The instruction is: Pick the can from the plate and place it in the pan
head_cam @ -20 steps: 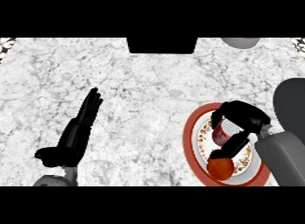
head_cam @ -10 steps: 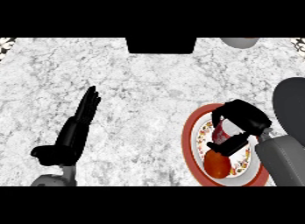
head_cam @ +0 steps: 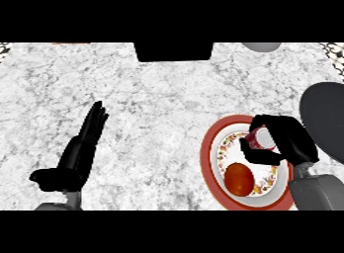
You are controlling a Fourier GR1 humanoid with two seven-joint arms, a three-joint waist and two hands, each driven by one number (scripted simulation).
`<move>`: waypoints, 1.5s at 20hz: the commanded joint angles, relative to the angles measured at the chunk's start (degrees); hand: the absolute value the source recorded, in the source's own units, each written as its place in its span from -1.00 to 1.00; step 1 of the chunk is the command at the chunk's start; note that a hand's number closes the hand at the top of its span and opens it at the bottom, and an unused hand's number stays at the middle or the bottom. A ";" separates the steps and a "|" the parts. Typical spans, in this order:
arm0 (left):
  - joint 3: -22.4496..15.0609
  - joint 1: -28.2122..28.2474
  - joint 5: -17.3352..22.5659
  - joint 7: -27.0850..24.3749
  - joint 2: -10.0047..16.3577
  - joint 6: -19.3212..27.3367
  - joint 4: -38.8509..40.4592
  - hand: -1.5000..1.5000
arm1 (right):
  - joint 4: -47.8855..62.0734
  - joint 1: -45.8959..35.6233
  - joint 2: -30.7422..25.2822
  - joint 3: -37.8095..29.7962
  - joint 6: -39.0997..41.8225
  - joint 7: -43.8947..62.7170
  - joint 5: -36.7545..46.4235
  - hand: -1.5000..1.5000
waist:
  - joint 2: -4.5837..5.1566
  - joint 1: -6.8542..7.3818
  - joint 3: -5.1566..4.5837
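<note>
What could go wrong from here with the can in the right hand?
1. The right hand curls round the can and hides most of it, so it might tilt or slip unnoticed on the way.
2. A red-orange fruit lies on the plate close to the hand; the wrist could nudge it.
3. The pan is cut off by the view's right edge, so the can may land on its rim.

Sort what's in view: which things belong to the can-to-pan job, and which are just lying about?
Job:
- can, over the plate
- right hand, curled round the can
- red-rimmed plate
- dark pan, right of the plate

Lying about:
- round red-orange fruit on the plate
- black block, far edge
- grey round thing, far edge
- left hand, open, resting
</note>
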 commanded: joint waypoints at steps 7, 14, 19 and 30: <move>0.07 0.72 0.00 -0.94 0.14 -1.02 0.08 0.00 | -32.90 8.99 6.24 -1.92 -5.38 19.65 5.96 1.00 | 0.26 0.68 0.08; -2.00 -0.78 -2.19 -1.76 -2.57 -0.28 1.51 0.00 | -34.44 9.46 9.03 -10.20 -8.39 22.77 0.76 1.00 | 0.74 1.84 0.15; -1.09 0.71 -2.11 -2.99 -2.62 -0.60 1.39 0.00 | -29.96 9.96 7.28 -19.55 -12.90 17.89 -7.41 1.00 | 0.74 2.02 0.16; 1.79 -2.59 -0.02 -3.43 -0.93 -4.52 4.85 0.00 | 2.52 -1.97 -6.48 -34.85 -30.75 -0.15 -7.50 1.00 | 1.14 2.73 0.19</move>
